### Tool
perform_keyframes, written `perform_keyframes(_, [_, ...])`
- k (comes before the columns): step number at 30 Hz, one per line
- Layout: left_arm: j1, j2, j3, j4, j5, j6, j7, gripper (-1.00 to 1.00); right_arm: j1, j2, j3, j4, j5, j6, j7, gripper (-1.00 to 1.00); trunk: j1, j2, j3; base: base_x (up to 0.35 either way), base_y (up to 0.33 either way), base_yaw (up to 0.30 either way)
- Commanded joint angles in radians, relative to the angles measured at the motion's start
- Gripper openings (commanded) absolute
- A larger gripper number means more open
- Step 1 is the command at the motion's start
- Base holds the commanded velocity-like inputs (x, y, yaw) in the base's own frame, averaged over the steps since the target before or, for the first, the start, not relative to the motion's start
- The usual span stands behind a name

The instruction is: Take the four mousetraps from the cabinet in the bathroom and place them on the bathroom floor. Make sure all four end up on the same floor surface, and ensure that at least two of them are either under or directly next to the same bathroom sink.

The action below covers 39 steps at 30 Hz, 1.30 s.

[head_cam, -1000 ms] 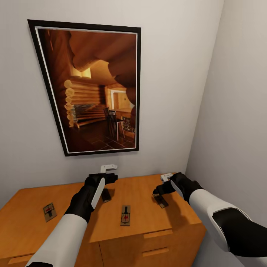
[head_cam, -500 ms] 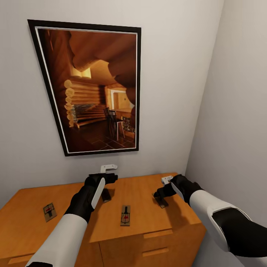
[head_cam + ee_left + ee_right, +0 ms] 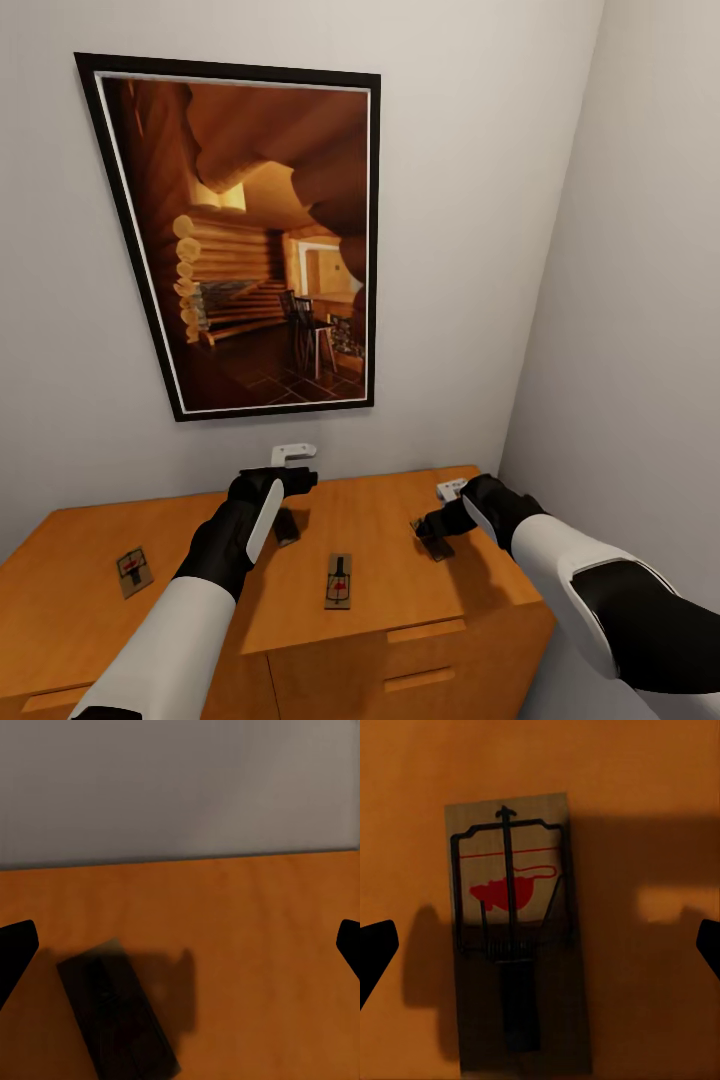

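The orange-brown cabinet (image 3: 400, 600) fills the lower part of the head view, with all four mousetraps lying flat on its top. One mousetrap (image 3: 133, 571) is far left and another (image 3: 339, 581) lies near the front middle. My left gripper (image 3: 298, 482) hovers open over a shadowed mousetrap (image 3: 287, 526), which shows dark in the left wrist view (image 3: 116, 1020) between the spread fingertips (image 3: 16, 952). My right gripper (image 3: 428, 524) hangs open just above the rightmost mousetrap (image 3: 436, 541). That trap (image 3: 514, 930) shows a red mouse print and lies between the fingertips (image 3: 375, 952).
A large framed picture (image 3: 250, 240) of a log-cabin room hangs on the grey wall behind the cabinet. A side wall (image 3: 640, 300) closes the corner on the right, close to my right arm. Drawer fronts with small handles (image 3: 425, 631) face me.
My right gripper has sunk slightly toward the rightmost mousetrap. The left arm and all the traps have stayed where they were.
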Motion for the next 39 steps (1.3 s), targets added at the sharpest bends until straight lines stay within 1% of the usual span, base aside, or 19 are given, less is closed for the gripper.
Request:
perform_keyframes(1, [-0.001, 0.000, -0.001, -0.001, 0.009, 0.004, 0.008, 1.00, -0.001, 0.000, 0.004, -0.001, 0.004, 0.004, 0.005, 1.00, 0.000, -0.002, -0.002, 0.000, 0.000, 0.000])
perform_keyframes(33, [-0.001, 0.000, -0.002, -0.001, 0.009, 0.004, 0.008, 1.00, 0.000, 0.009, 0.004, 0.011, 0.008, -0.004, 0.008, 1.00, 0.000, -0.002, -0.002, 0.000, 0.000, 0.000])
perform_keyframes(39, [-0.001, 0.000, -0.003, -0.001, 0.009, 0.004, 0.008, 1.00, 0.001, 0.009, 0.004, 0.011, 0.011, -0.016, -0.003, 1.00, 0.000, -0.002, -0.002, 0.000, 0.000, 0.000])
